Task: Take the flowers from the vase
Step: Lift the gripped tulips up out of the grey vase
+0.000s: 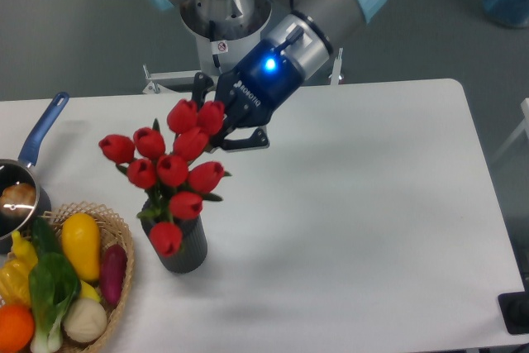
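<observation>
The flowers (172,169), a bunch of red tulip buds with green stems, stand in the dark grey ribbed vase (185,247) at the left of the white table. The bunch leans up and to the right, and it is wider than the vase. My gripper (221,115) comes down from the back at a slant and sits at the top right of the bunch. Its two dark fingers (246,140) are by the topmost buds. I cannot tell whether the fingers touch the buds or their stems. The stems lower down are mostly hidden by the buds.
A woven basket (126,264) with vegetables stands at the front left, right beside the vase. A blue-handled pan (43,128) lies at the left edge. The robot base (221,18) is behind the table's far edge.
</observation>
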Controlling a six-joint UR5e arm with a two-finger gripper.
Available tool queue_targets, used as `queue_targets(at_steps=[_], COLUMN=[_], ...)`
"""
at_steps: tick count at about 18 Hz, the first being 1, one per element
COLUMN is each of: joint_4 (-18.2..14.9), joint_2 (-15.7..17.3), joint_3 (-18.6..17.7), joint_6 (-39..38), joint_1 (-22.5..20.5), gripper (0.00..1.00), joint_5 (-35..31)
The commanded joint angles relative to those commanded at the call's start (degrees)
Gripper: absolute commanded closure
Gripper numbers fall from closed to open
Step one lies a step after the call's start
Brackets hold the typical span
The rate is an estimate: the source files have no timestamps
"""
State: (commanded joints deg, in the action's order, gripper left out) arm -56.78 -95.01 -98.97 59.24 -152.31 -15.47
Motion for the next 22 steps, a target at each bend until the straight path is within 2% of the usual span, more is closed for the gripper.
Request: queue_targets(at_steps=[4,10,12,16,22], joint_4=[0.0,0.0,0.4,0.4,0.2], joint_2=[0.0,0.0,0.3,0.4,-0.1], joint_3=[1.8,3.5,4.1,4.7,3.5], joint_6=[-2.5,-3.7,-3.4,-2.7,1.8], joint_1=[-2.0,-5.3,-6.4,-6.4,-7.3], gripper=[1.00,1.00,1.00,1.00,1.00], joint_5=[1.1,-0.5,-3.6,-14.0,-16.6])
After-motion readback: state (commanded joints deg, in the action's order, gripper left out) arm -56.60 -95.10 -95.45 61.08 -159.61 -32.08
